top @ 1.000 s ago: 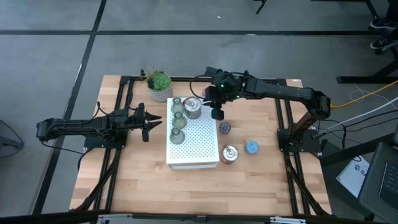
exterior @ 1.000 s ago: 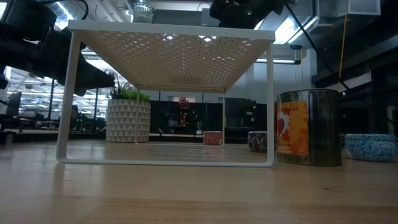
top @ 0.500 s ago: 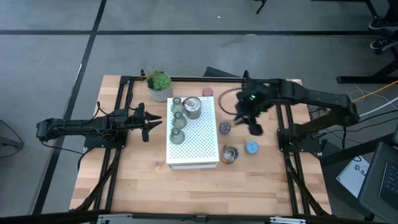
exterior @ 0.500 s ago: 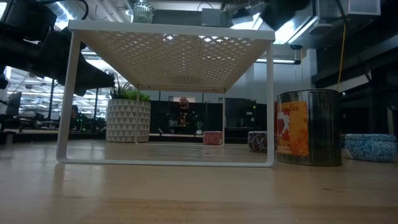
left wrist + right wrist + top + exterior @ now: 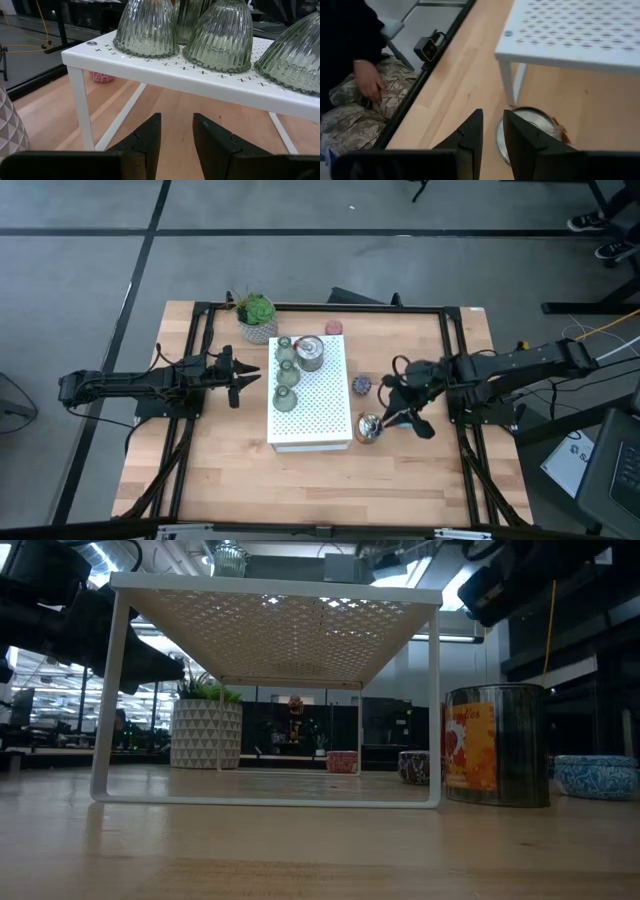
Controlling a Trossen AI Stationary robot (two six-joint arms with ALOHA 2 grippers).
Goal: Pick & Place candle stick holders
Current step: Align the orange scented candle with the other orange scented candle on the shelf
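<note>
Wooden surface [image 5: 230,470] carries everything, and I go across it from the left. At the left the left gripper [image 5: 247,379] waits with its fingers a little apart, pointing at the white perforated stand [image 5: 320,420]. On this stand are three green glass holders [image 5: 286,375] in a row and one silvery metal holder [image 5: 310,353]. Behind the stand is the pink holder [image 5: 334,328]; to its right lie the purple holder [image 5: 361,385] and a second metal holder [image 5: 369,427]. The right gripper [image 5: 404,416] hovers just beside this one, fingers slightly apart, holding nothing.
</note>
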